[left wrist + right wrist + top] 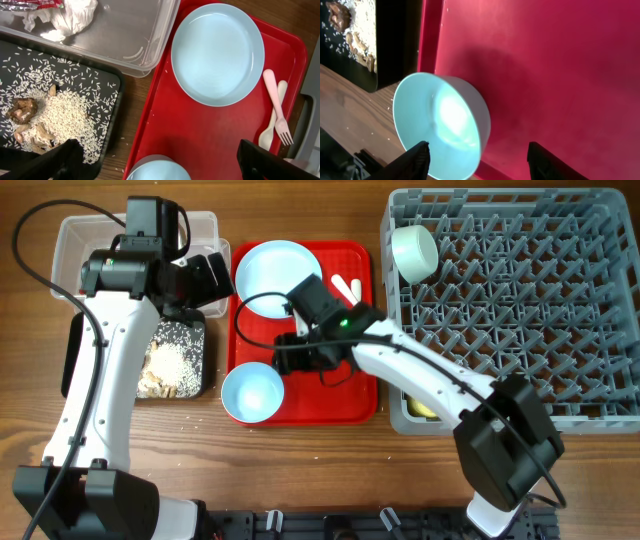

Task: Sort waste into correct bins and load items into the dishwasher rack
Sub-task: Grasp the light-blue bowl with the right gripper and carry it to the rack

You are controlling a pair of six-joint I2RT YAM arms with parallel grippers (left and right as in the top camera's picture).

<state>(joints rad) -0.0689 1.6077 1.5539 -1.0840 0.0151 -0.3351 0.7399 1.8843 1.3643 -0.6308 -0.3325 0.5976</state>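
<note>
- Your right gripper (479, 150) is spread wide, empty, by the blue bowl (440, 130) at the red tray's (545, 60) 7 o'clock corner.
- Your left gripper (157, 150) gapes empty too.
- The green bowl (414, 252) sits at the rack's (520, 310) 10 o'clock.

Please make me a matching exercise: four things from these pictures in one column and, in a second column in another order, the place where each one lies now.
Things
1. green bowl
2. rice
3. crumpled paper
4. blue plate

Places
A. in the clear tub
B. on the red tray
C. in the grey rack
D. in the black tray

Pairs: 1-C, 2-D, 3-A, 4-B.
</note>
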